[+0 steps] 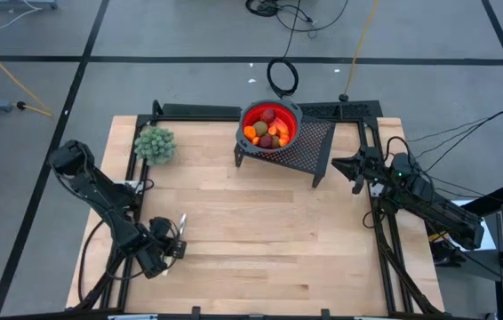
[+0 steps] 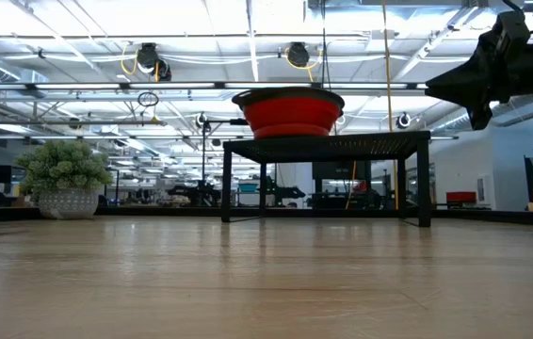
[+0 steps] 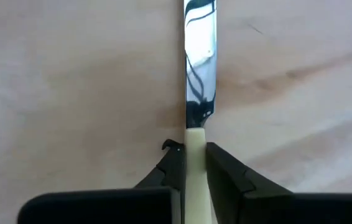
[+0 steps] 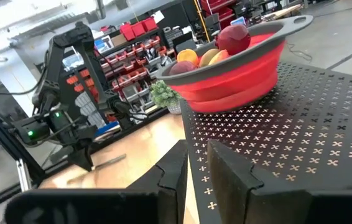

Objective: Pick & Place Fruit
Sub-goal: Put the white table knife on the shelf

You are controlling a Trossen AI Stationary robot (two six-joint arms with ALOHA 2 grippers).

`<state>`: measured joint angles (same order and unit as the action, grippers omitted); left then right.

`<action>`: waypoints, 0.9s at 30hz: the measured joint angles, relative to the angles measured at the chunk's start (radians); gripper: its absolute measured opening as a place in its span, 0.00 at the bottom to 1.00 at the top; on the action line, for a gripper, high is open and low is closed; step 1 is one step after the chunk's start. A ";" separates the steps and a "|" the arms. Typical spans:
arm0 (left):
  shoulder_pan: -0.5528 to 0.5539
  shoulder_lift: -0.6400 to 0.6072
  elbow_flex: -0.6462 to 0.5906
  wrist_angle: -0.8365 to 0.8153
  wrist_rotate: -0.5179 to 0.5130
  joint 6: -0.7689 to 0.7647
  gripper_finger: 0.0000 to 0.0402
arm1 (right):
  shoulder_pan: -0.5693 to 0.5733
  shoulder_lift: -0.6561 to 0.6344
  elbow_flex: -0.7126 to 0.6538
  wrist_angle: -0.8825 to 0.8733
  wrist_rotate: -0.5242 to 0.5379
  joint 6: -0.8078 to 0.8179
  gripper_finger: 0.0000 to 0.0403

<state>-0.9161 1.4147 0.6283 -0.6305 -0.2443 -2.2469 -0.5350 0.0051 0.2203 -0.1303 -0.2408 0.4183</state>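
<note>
1. Left hand (image 1: 173,242) low at the table (image 1: 260,231) well toward the front edge from the red bowl (image 1: 269,126), pinched shut on the pale handle of the knife (image 3: 196,112).
2. Blade running straight out from the fingers (image 3: 226,174) along the wood, tip pointing away from the wrist; long axis lying roughly fore-and-aft, toward the bowl's side of the table.
3. Fruit (image 1: 270,127) heaped inside the red bowl, up on the black perforated stand (image 1: 309,147); elongated piece not clearly readable for direction.
4. Right hand (image 1: 355,171) parked just beside the stand, nearly closed, holding nothing.
5. Likely hazard: a narrow handle in a thin pinch, liable to twist or slip on the lift, swinging the blade.
6. Further risk: bowl perched high, easily nudged off the stand by either arm.
7. Green bushy plant (image 1: 155,144) well clear of the bowl.
</note>
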 joint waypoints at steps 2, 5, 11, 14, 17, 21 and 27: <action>0.000 0.000 0.002 0.026 -0.001 0.002 0.11 | 0.000 0.000 0.000 0.000 0.000 0.031 0.14; 0.006 0.000 0.002 0.067 -0.025 0.014 0.11 | 0.000 0.000 0.000 0.002 -0.018 0.068 0.14; 0.039 -0.001 0.002 0.182 -0.135 0.090 0.05 | 0.000 0.000 -0.001 0.123 -0.160 0.102 0.14; 0.071 -0.001 0.002 0.282 -0.192 0.168 0.06 | 0.000 0.000 -0.001 0.231 -0.205 0.128 0.14; 0.116 -0.001 0.004 0.406 -0.216 0.274 0.09 | 0.000 0.000 -0.001 0.345 -0.243 0.132 0.14; 0.193 -0.002 0.004 0.581 -0.244 0.434 0.11 | 0.000 0.000 -0.001 0.474 -0.290 0.177 0.14; 0.319 -0.002 0.004 0.864 -0.274 0.699 0.07 | 0.000 0.000 -0.001 0.593 -0.366 0.272 0.14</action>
<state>-0.5976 1.4124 0.6323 0.2337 -0.5182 -1.5481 -0.5346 0.0051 0.2195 0.4623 -0.6064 0.6907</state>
